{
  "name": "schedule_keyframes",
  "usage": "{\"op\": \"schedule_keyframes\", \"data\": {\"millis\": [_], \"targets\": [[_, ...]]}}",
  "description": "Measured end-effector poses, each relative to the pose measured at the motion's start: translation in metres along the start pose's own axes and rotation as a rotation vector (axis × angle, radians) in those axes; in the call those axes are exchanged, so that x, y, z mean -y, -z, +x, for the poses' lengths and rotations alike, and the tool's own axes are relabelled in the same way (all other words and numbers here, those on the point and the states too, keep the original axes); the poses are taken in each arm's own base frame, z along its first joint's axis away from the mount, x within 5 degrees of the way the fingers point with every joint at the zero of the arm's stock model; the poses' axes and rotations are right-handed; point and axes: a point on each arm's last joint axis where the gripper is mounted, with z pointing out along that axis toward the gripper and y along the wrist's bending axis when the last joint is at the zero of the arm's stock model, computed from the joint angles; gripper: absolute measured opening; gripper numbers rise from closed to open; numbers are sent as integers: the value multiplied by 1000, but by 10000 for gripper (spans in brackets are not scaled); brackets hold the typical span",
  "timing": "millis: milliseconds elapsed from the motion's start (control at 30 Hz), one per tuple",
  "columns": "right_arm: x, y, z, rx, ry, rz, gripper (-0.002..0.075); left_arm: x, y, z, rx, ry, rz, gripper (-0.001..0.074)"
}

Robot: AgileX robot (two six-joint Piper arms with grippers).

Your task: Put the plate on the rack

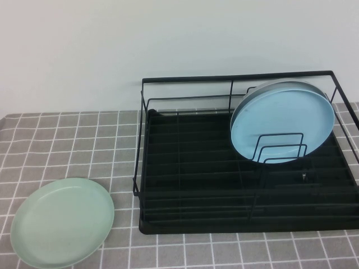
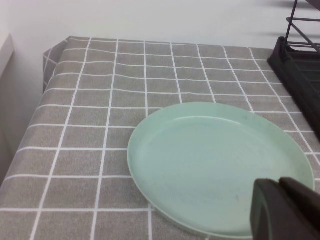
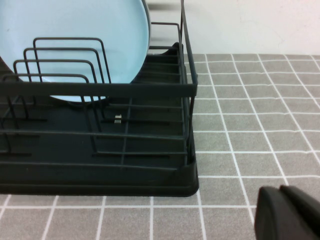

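Left hand (image 2: 285, 210) and right hand (image 3: 287, 212): dark, rounded.

No text, label, brand, number or sign could be read anywhere. The plate (image 1: 63, 221), the rack (image 1: 247, 168), the light blue plate (image 1: 282, 120) and the checked tablecloth (image 1: 67, 145) carried no writing.

Mint plate (image 1: 62, 222) flat beside rack (image 1: 196, 221)

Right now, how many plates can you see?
2. The mint-green plate lies flat on the checked tablecloth, left of the rack. The light blue plate stands upright in the rack's dividers.
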Motion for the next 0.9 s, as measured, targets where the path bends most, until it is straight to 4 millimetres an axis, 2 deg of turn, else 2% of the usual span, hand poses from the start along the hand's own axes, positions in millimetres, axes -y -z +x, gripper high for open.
{"op": "schedule_keyframes", "data": {"millis": [133,267,367,500,567,900], "targets": [[0,0,0,0,0,0,-3,0,0,0,0,-23,-1,0],[-2,0,-3,37,-61,-18,-3,2,0,0,0,85,25,0],[-4,1,-15,156,-234,-61,-3,6,0,-2,10,223,66,0],[-2,6,-33,350,-628,-133,-3,8,1,-11,95,473,119,0],[1,8,-37,405,-728,-144,-3,9,2,-15,128,595,140,0],[8,15,-50,583,-755,-134,-3,11,2,-17,128,802,188,0]]}}
